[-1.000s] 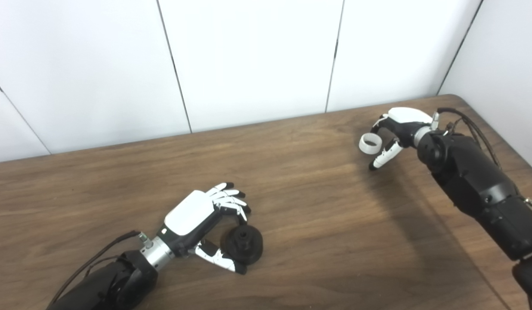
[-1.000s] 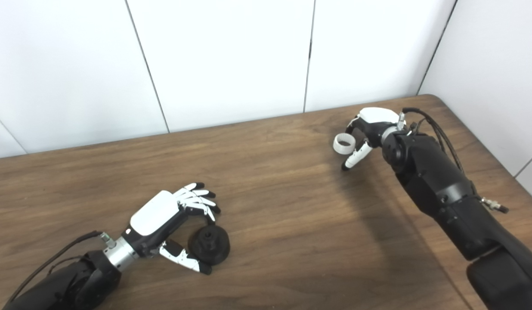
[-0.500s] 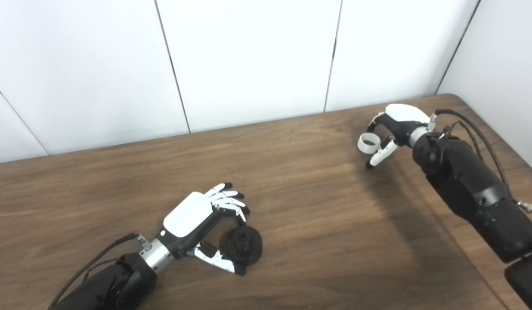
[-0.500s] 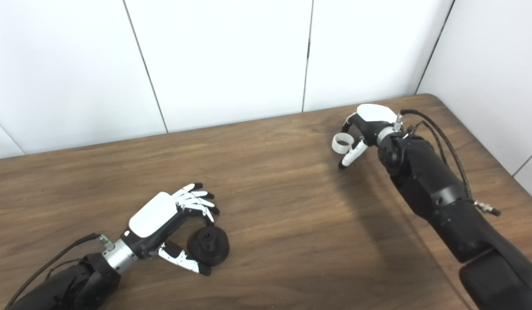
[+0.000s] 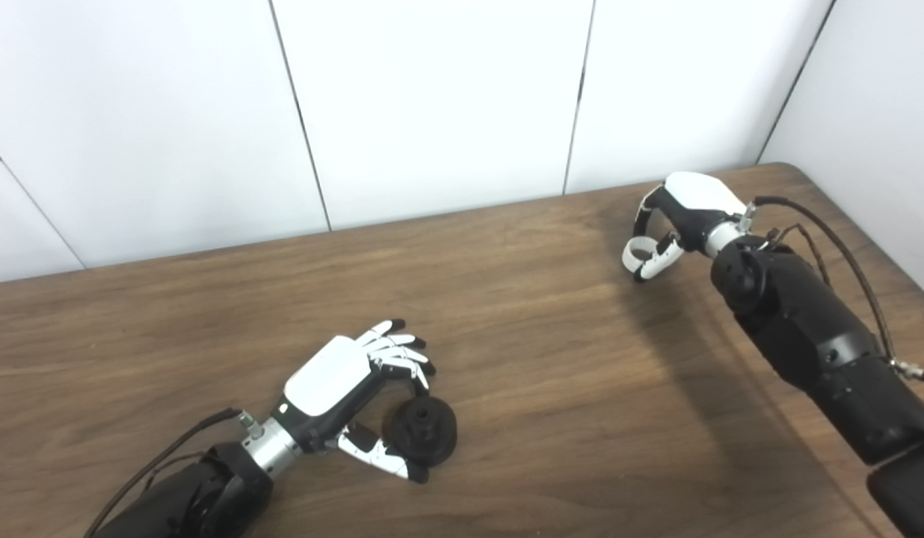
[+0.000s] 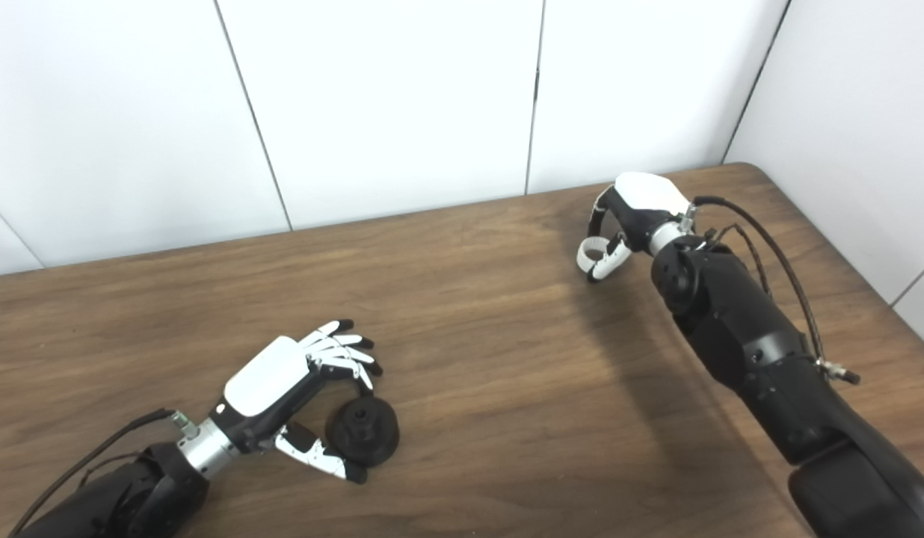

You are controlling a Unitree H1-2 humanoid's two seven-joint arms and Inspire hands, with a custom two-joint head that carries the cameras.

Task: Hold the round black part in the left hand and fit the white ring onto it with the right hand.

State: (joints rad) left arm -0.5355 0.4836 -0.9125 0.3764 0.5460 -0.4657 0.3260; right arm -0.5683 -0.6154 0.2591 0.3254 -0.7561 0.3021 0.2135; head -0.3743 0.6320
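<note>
Round black part point(image 5: 423, 431) flat on table point(image 5: 552, 359), front-left, held btwn index finger and thumb of left hand point(image 5: 335, 381). White ring point(image 5: 635, 252) far right, pinched in right hand point(image 5: 682, 213), well apart.

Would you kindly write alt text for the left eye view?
On a brown wooden table, the robot's left hand holds a round black plastic part near the front. Far off at the back right, its right hand pinches a small white ring. White wall panels stand behind.
</note>
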